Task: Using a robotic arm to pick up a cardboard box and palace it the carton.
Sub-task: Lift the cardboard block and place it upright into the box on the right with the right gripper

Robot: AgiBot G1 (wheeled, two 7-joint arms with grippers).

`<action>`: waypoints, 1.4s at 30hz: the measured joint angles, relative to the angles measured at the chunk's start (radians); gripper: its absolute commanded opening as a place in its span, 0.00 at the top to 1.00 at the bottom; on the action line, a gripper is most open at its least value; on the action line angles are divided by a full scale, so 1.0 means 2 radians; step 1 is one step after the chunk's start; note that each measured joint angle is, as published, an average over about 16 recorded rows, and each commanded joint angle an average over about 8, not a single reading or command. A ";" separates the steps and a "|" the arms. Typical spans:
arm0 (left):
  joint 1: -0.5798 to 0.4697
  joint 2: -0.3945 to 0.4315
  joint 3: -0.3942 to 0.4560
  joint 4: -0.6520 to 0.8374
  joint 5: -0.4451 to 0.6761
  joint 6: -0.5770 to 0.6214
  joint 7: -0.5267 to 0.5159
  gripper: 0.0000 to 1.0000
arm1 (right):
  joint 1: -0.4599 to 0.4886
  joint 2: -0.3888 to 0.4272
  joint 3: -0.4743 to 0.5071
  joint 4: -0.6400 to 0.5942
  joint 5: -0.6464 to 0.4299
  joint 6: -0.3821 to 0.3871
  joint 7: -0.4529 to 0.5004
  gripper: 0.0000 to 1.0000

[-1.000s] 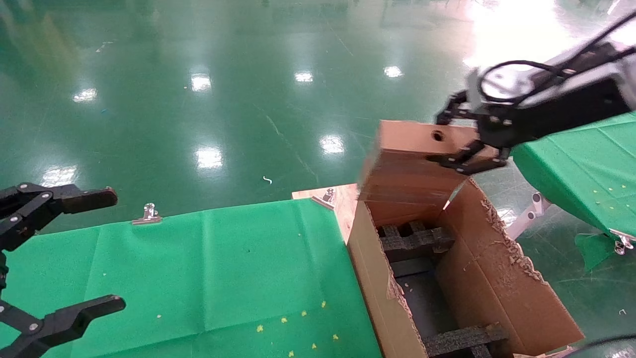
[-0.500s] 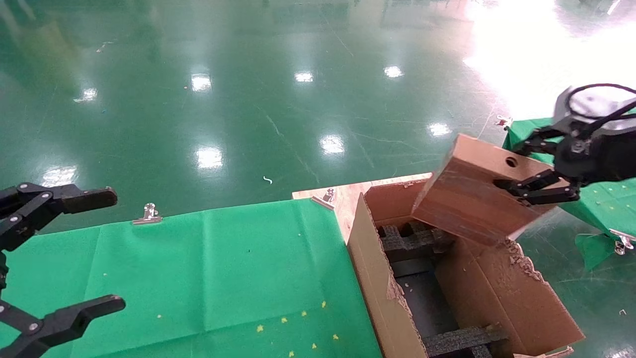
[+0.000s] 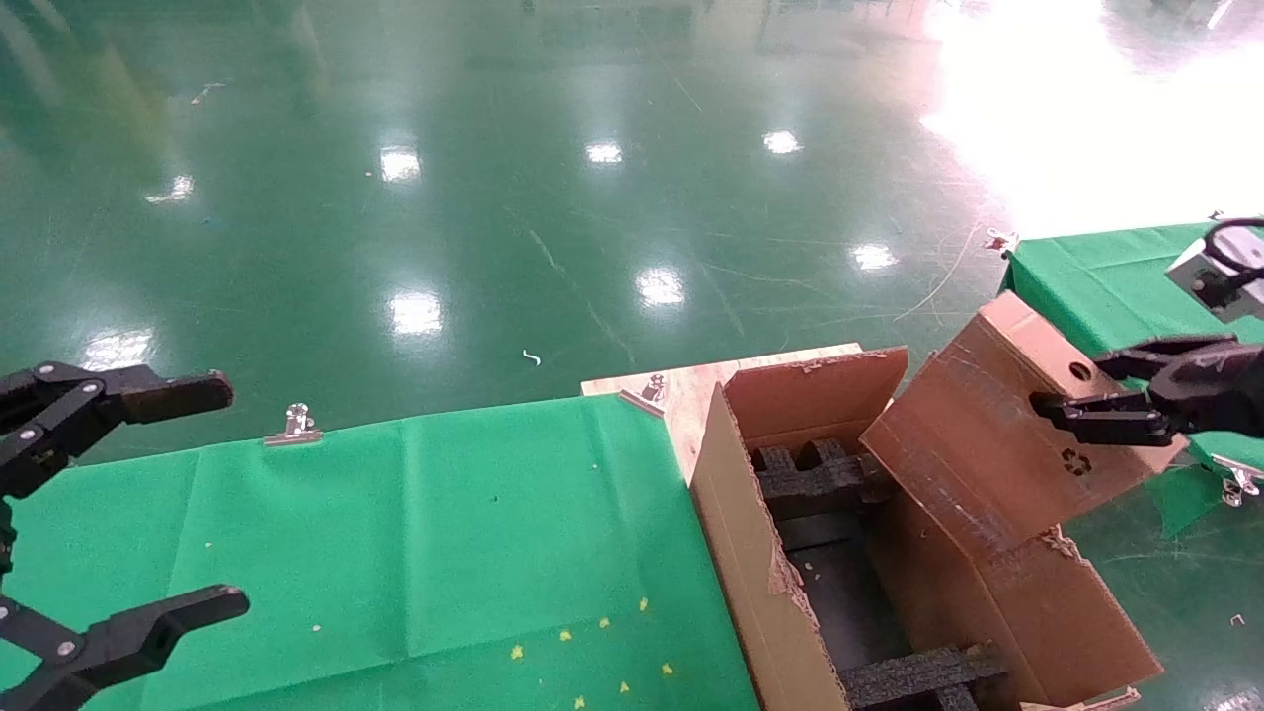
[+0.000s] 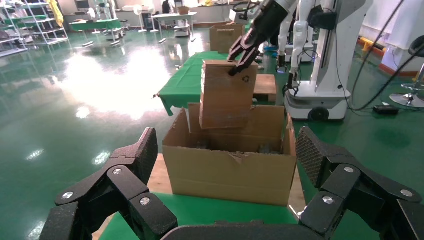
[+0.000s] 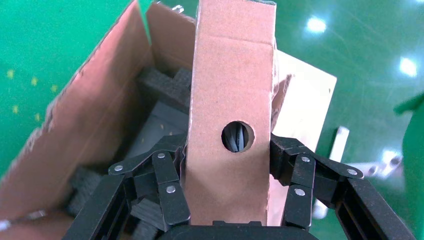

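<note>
— From the head camera, what is going on at the right?

— The right gripper (image 3: 1071,395) clamps the cardboard box (image 3: 997,434) by its holed end; the box hangs tilted over the far right corner of the open carton (image 3: 750,553), its low end at the ragged right flap. Black foam inserts (image 3: 815,479) sit inside. The left gripper (image 3: 138,504) idles, fingers spread wide, over the green-covered table (image 3: 415,533).

— And from the left wrist?

— Those wide fingers (image 4: 130,165) frame the carton (image 4: 227,170) across the table edge — the box (image 4: 227,95) stands nearly upright above its far wall, pinched at the top by the robotic arm (image 4: 260,25).

— The right wrist?

— Both fingers (image 5: 167,182) press the broad sides of the box (image 5: 232,100), round hole (image 5: 238,136) facing the lens, carton (image 5: 75,125) and foam (image 5: 160,90) below.
</note>
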 measured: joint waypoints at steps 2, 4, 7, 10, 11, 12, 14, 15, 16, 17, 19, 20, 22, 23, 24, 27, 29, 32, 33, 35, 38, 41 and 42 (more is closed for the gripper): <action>0.000 0.000 0.000 0.000 0.000 0.000 0.000 0.00 | -0.006 0.010 -0.003 0.014 0.004 0.014 0.018 1.00; 0.000 0.000 0.000 0.000 0.000 0.000 0.000 0.00 | -0.011 0.018 -0.005 0.024 0.007 0.024 0.032 1.00; 0.000 0.000 0.000 0.000 0.000 0.000 0.000 0.00 | -0.015 0.025 -0.007 0.033 0.010 0.034 0.042 1.00; 0.000 0.000 0.000 0.000 0.000 0.000 0.000 0.00 | -0.016 0.026 -0.008 0.035 0.010 0.037 0.045 1.00; 0.000 0.000 0.000 0.000 0.000 0.000 0.000 0.00 | -0.016 0.026 -0.008 0.035 0.010 0.037 0.044 1.00; 0.000 0.000 0.000 0.000 0.000 0.000 0.000 0.00 | -0.016 0.025 -0.008 0.034 0.010 0.036 0.042 1.00; 0.000 0.000 0.000 0.000 0.000 0.000 0.000 0.00 | -0.015 0.023 -0.007 0.032 0.009 0.034 0.041 1.00; 0.000 0.000 0.000 0.000 0.000 0.000 0.000 0.00 | -0.015 0.022 -0.007 0.031 0.009 0.033 0.040 1.00; 0.000 0.000 0.000 0.000 0.000 0.000 0.000 0.00 | -0.015 0.022 -0.007 0.030 0.008 0.033 0.040 1.00; 0.000 0.000 0.000 0.000 0.000 0.000 0.000 0.00 | -0.015 0.021 -0.008 0.030 0.008 0.033 0.041 1.00; 0.000 0.000 0.000 0.000 0.000 0.000 0.000 0.00 | -0.016 0.020 -0.009 0.029 0.007 0.034 0.046 1.00; 0.000 0.000 0.000 0.000 0.000 0.000 0.000 0.00 | -0.017 0.020 -0.009 0.030 0.006 0.035 0.050 1.00; 0.000 0.000 0.000 0.000 0.000 0.000 0.000 0.00 | -0.019 0.020 -0.011 0.033 0.005 0.037 0.061 1.00; 0.000 0.000 0.000 0.000 0.000 0.000 0.000 0.00 | -0.020 0.020 -0.012 0.036 0.003 0.039 0.067 1.00; 0.000 0.000 0.000 0.000 0.000 0.000 0.000 0.00 | -0.021 0.021 -0.014 0.039 0.000 0.042 0.075 1.00; 0.000 0.000 0.000 0.000 0.000 0.000 0.000 0.00 | -0.026 0.023 -0.019 0.054 -0.012 0.053 0.107 1.00; 0.000 0.000 0.000 0.000 0.000 0.000 0.000 0.00 | -0.030 0.026 -0.023 0.068 -0.023 0.062 0.135 1.00; 0.000 0.000 0.000 0.000 0.000 0.000 0.000 0.00 | -0.036 0.030 -0.029 0.091 -0.043 0.076 0.183 1.00; 0.000 0.000 0.000 0.000 0.000 0.000 0.000 0.00 | -0.038 0.031 -0.031 0.099 -0.051 0.081 0.199 1.00; 0.000 0.000 0.000 0.000 0.000 0.000 0.000 0.00 | -0.041 0.032 -0.036 0.113 -0.067 0.091 0.230 1.00; 0.000 0.000 0.000 0.000 0.000 0.000 0.000 0.00 | -0.047 0.032 -0.041 0.133 -0.092 0.104 0.274 1.00; 0.000 0.000 0.000 0.000 0.000 0.000 0.000 0.00 | -0.052 0.030 -0.047 0.146 -0.112 0.114 0.310 1.00; 0.000 0.000 0.000 0.000 0.000 0.000 0.000 0.00 | -0.053 0.028 -0.049 0.150 -0.118 0.117 0.321 1.00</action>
